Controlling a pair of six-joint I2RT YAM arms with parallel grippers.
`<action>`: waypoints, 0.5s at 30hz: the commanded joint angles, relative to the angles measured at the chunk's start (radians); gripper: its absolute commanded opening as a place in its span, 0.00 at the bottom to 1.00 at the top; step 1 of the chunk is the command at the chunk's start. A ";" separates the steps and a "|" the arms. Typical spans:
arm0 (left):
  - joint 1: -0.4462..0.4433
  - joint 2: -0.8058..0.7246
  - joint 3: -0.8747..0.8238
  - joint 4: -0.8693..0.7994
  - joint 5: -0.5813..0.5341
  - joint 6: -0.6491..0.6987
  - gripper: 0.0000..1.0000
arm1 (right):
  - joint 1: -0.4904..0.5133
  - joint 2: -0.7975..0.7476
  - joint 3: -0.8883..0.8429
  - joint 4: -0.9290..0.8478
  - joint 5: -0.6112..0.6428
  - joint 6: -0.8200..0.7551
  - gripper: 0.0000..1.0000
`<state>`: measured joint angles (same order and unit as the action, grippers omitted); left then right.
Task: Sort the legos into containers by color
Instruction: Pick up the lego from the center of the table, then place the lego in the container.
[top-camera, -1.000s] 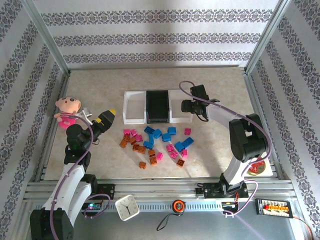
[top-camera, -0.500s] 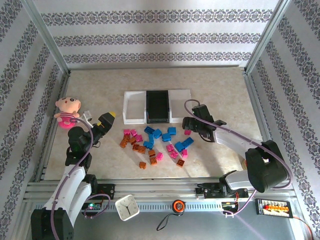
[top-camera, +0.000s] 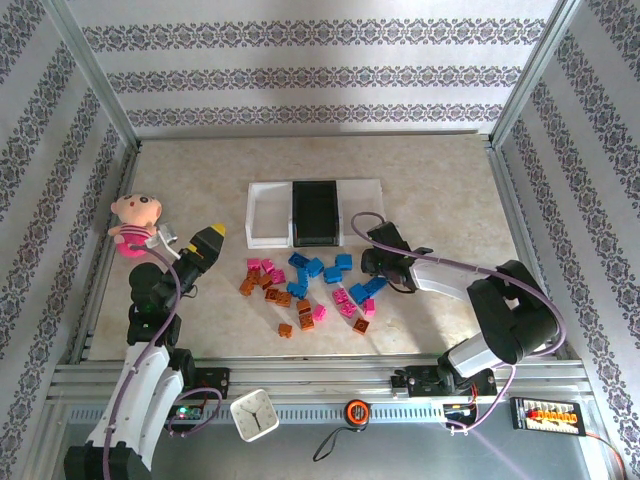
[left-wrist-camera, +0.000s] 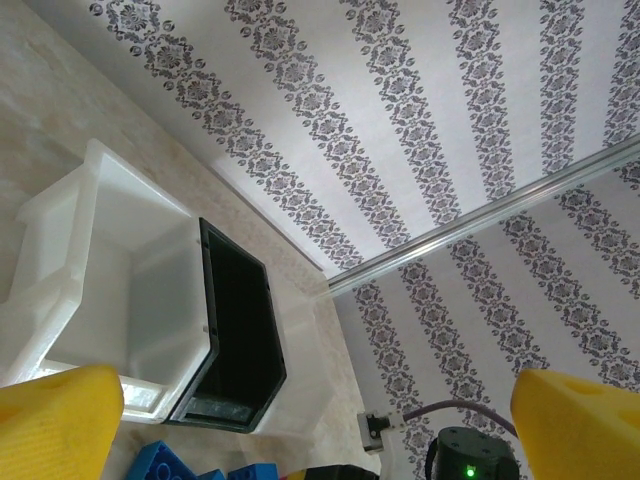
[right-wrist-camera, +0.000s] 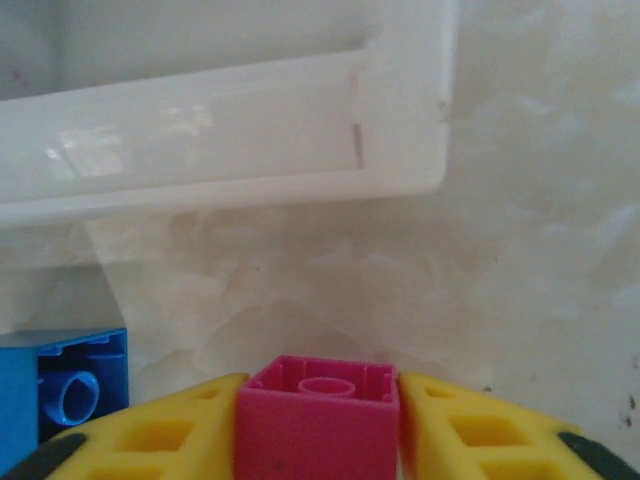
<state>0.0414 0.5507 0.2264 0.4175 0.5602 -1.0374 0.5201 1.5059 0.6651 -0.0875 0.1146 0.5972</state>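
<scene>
The right gripper (top-camera: 371, 262) is pinching, as far as its close wrist view lets me judge, a pink brick (right-wrist-camera: 318, 415) between both yellow fingers, at 5 o'clock of the trays (top-camera: 251, 215) and near the white one's corner. The left gripper (top-camera: 210, 238) is hanging with its fingers spread wide at 9 o'clock of the loose bricks (top-camera: 306, 268), which are lying scattered at 6 o'clock of the trays.

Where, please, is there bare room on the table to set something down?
Bare tabletop lies behind the containers to the back wall, and right of them toward the side rail. In front of them it is crowded: scattered legos, with the right hand closed on a pink lego.
</scene>
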 joint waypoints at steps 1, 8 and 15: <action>0.006 -0.021 -0.004 -0.030 -0.028 -0.016 0.99 | 0.011 -0.041 -0.010 0.013 -0.012 -0.009 0.31; 0.008 0.001 -0.005 -0.013 -0.011 -0.013 0.99 | 0.011 -0.216 0.076 -0.080 -0.024 -0.077 0.24; 0.006 0.008 0.040 -0.168 0.001 0.093 0.99 | -0.009 -0.016 0.313 -0.123 0.058 -0.139 0.26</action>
<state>0.0414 0.5621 0.2295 0.3481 0.5446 -1.0180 0.5194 1.4090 0.9070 -0.1722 0.1165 0.5045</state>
